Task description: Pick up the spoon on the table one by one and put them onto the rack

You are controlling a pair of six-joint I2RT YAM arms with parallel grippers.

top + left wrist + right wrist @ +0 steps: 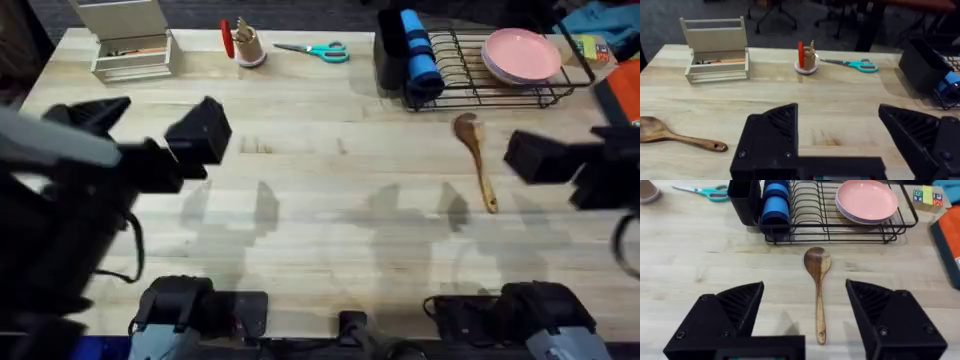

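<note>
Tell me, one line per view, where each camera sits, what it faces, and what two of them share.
Overhead: above the arm bases, looking down and forward over the table; both arms and bases show.
Left wrist: on the left arm, facing the beige box; open left gripper below.
Right wrist: on the right arm, facing the rack; open right gripper straddles a spoon.
Shared: all three show the scissors.

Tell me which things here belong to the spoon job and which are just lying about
Job: spoon near the rack; second spoon; table; open left gripper and right gripper.

Lying about: scissors, beige box, pink plates.
</note>
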